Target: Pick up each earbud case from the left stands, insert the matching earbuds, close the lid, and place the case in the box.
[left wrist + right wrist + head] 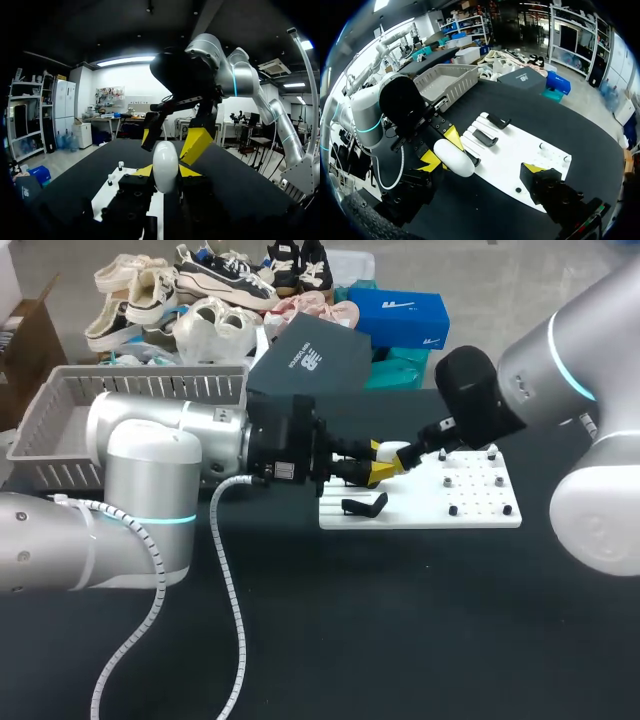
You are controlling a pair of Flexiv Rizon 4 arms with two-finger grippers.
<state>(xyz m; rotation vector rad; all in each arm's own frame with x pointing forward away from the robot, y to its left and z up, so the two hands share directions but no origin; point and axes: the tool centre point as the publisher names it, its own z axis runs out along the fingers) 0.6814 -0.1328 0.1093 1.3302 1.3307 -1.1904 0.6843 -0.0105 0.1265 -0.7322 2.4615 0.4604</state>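
Earbud case (165, 162): a smooth white oval shell, showing no raised lid in any view, held above the end of the white board (480, 495) that carries the stands. By its look it is small, light and rigid, with a glossy rounded skin likely to slip or twist under a pinch. The soundest hold is probably across its two broad faces near mid-height, leaving the lid end and its seam free. A modest squeeze should suffice, since the hinge is the part most apt to suffer. The left claw (382, 461) grips it in this way, one yellow tip pressed to each side, with the upper part of the case standing clear of the tips. The right claw (172, 141) faces it from over the board with its fingers spread wide. The case is near one of those fingers, and whether that finger touches it cannot be told. On the board, just beside the case, lies a black stand (363, 506), with further slim black stands next to it in the right wrist view. Toward the board's other end stand small pegs (453, 510); they are too small to tell whether any carries an earbud. The box (150, 380), a grey slatted basket, sits well apart from the board, beyond its stand end and behind the left arm; no case shows in the part of it that can be seen. The board lies flat on the dark table (400, 620).
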